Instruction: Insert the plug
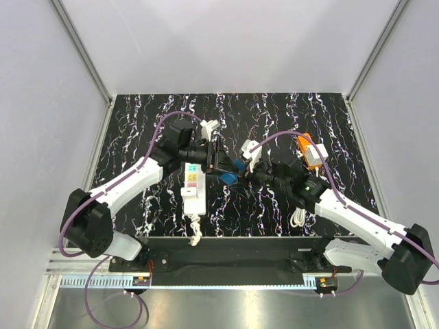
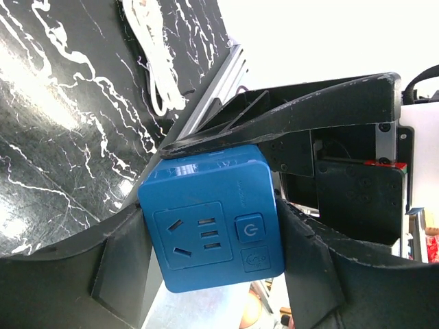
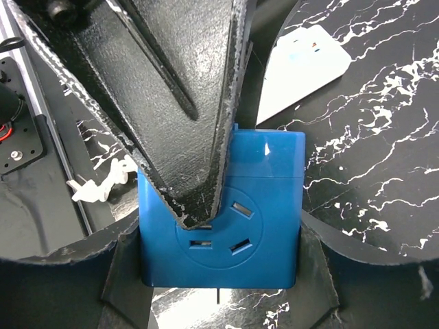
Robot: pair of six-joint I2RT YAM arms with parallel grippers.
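A blue socket cube (image 1: 230,175) hangs above the table between both arms. My left gripper (image 1: 221,164) is shut on it from the left and my right gripper (image 1: 245,176) is shut on it from the right. In the left wrist view the cube (image 2: 206,199) shows a socket face and a power button, clamped between my left gripper's (image 2: 212,236) fingers. In the right wrist view the cube (image 3: 267,205) sits between my right gripper's (image 3: 219,264) fingers. A left finger (image 3: 178,103) covers part of its round socket face. A thin prong shows below the cube.
A white power strip (image 1: 194,185) lies just left of the cube, also showing in the right wrist view (image 3: 302,65). A white plug (image 1: 210,126), a white adapter (image 1: 251,150), an orange and white adapter (image 1: 310,151) and a white cable coil (image 1: 298,218) lie around.
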